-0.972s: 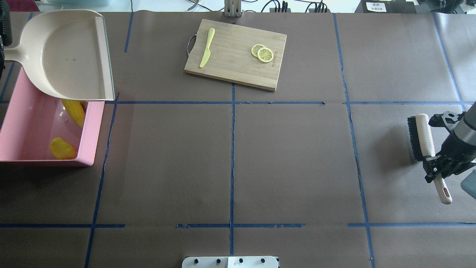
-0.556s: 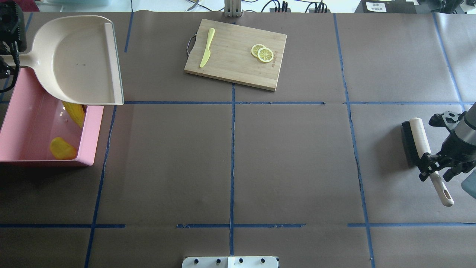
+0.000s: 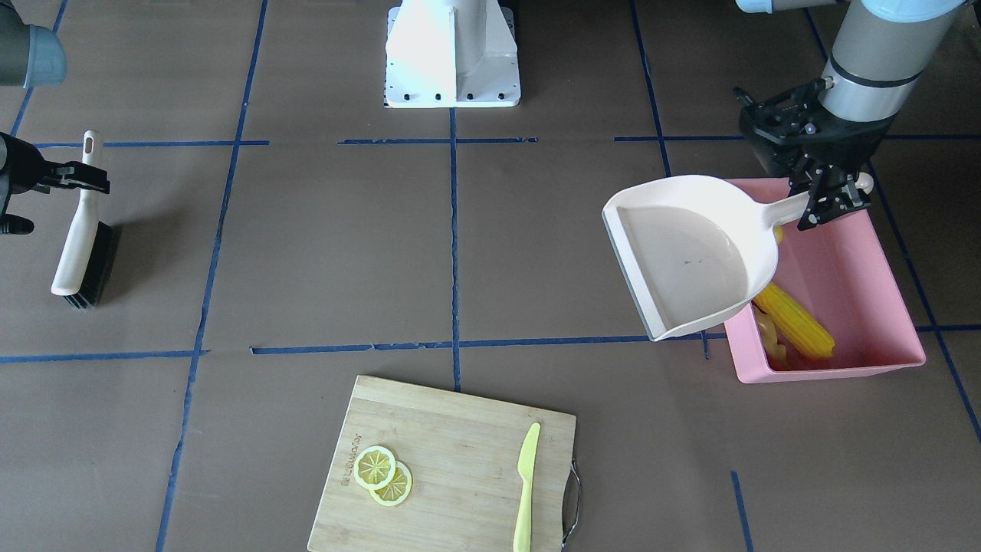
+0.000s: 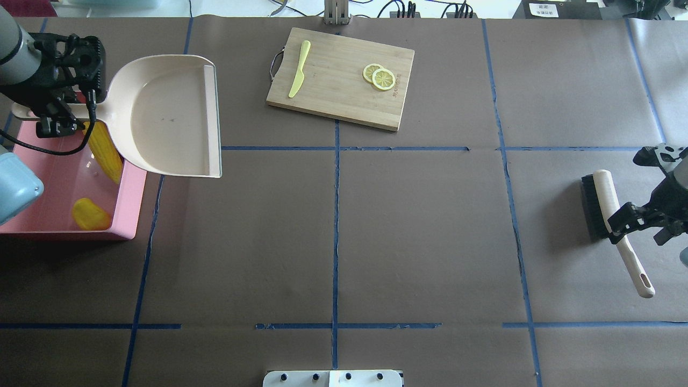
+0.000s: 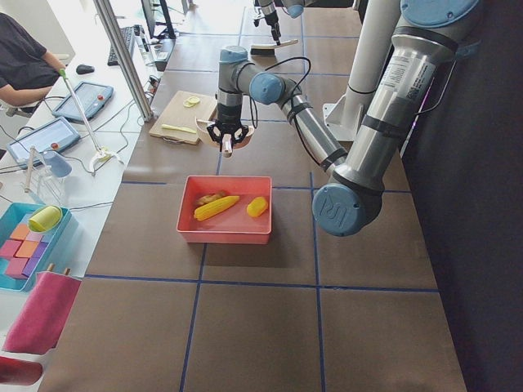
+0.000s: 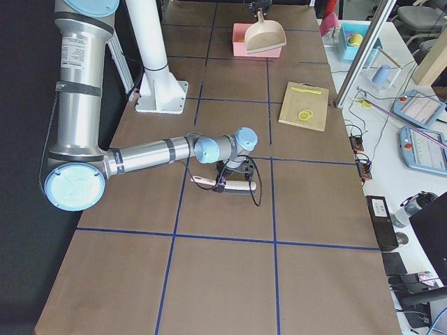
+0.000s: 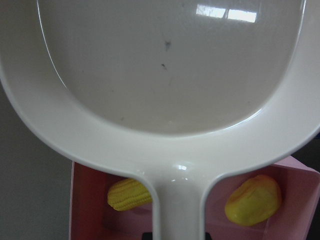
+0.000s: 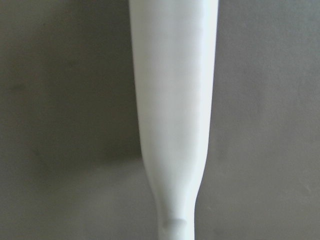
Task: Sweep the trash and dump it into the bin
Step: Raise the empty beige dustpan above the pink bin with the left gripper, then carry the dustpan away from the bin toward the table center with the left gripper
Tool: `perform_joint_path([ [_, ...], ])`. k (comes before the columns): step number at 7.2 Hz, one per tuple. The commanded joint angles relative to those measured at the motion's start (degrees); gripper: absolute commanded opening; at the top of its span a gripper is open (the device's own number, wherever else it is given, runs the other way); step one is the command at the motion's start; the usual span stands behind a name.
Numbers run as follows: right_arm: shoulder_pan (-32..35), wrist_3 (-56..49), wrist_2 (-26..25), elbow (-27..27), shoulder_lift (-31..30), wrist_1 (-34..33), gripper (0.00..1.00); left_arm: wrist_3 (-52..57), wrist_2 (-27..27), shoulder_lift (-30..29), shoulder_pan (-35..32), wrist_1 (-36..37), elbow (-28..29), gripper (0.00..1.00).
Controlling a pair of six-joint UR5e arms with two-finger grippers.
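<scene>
The pink bin stands at the table's left end. In it lie the corn cob, the small yellow lumpy vegetable and the tan ginger root. My left gripper is shut on the handle of the empty cream dustpan. It holds the pan in the air over the bin's far right corner and the table beside it. The left wrist view shows the pan above the corn and the vegetable. My right gripper is open just above the handle of the brush, which lies on the table.
A wooden cutting board at the far middle carries a light green knife and two lemon slices. Blue tape lines cross the brown table cover. The robot's base plate is at the near edge.
My left arm has carried the dustpan to the right, off the bin and toward the table's middle. My right gripper has set the brush flat on the table and opened off its handle.
</scene>
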Motion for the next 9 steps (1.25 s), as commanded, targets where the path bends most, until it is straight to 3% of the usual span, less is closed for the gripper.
perform_joint_path([
  [1,4.2,0.1,-0.4,1.0,0.8,0.5,1.0,-0.1,0.0,-2.7,5.2,-1.4,2.2,0.0],
  [5,10.9,2.8,0.4,1.6,3.6,0.5,1.0,-7.1,-0.1,-3.9,15.4,-2.1,4.0,0.0],
  [8,13.9,2.8,0.1,3.5,4.2,0.6,1.0,-18.3,0.0,-3.9,21.9,-14.9,10.5,0.0],
  [9,13.9,2.8,-0.1,3.9,4.3,0.6,1.0,-18.3,0.0,-3.8,21.9,-15.6,11.4,0.0],
])
